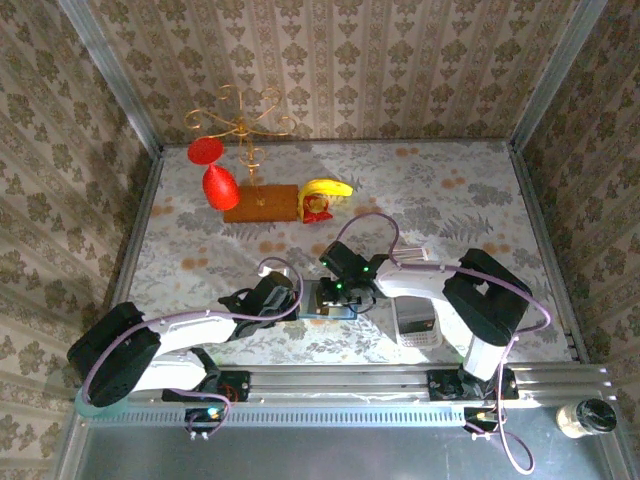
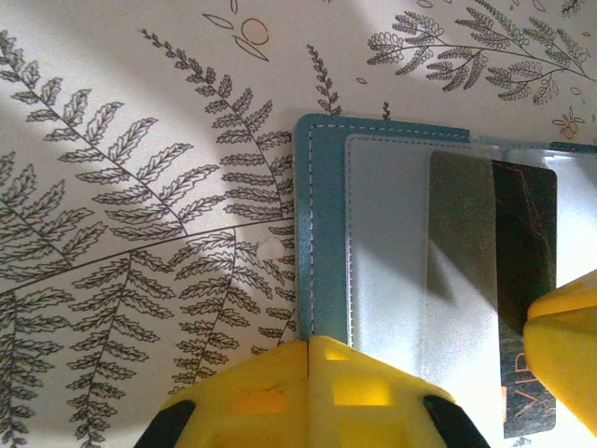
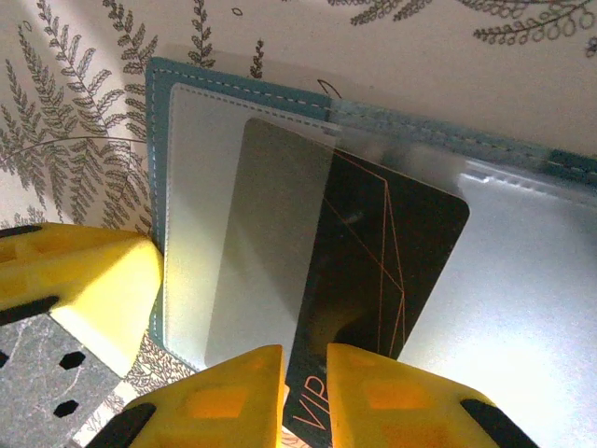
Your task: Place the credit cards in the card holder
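Yellow-fingered, the right pincer point(image 3: 306, 364) stood nearly together astride the near end of a black credit card point(image 3: 392, 252); whether it gripped the card could not be told. Ahead of it, the card lay half under a clear pocket of the teal card holder point(image 2: 322, 243), which was open on the counter point(image 2: 140, 233). The left pincer point(image 2: 308, 353), fingers together, rested at the holder's edge beside it.
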Tool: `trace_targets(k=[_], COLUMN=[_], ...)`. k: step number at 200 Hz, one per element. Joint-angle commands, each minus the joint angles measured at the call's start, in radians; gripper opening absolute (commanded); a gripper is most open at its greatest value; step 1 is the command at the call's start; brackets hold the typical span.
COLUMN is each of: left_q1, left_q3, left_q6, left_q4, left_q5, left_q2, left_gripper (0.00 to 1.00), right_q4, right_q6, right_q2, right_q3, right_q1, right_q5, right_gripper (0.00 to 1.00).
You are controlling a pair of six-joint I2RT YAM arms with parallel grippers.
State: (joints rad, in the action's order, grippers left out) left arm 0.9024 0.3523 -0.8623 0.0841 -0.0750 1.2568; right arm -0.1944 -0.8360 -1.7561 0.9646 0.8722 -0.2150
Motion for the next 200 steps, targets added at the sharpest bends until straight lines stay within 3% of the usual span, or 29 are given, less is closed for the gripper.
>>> trace_targets(k=[1,42,122,200], left_q1=[0.006,0.008,0.008,0.007], left_q3=[-0.054,-0.055,-0.041,-0.047], left_q6=[0.009,0.009,0.016,0.016], left_q4=[-0.057,-0.046,-0.035,-0.041], left_q5=[0.054,0.06,0.066,0.067], left_q2=[0.06,0.072,0.096,0.09], left_gripper=[0.04,0.04,0.04,0.03], right_q4=[-0.01,0.047,-0.096,-0.074], right_q6=[0.003,-0.001,0.008,-0.001], right_q2=[-0.026,0.017,0.067,-0.029], right_q3=[0.028,0.012,-0.005,0.028], right_q1=[0.017,0.026,0.004,-0.006], right_q5=[0.01,0.029,0.205,0.183], right_gripper=[0.2,0.21,0.16,0.14])
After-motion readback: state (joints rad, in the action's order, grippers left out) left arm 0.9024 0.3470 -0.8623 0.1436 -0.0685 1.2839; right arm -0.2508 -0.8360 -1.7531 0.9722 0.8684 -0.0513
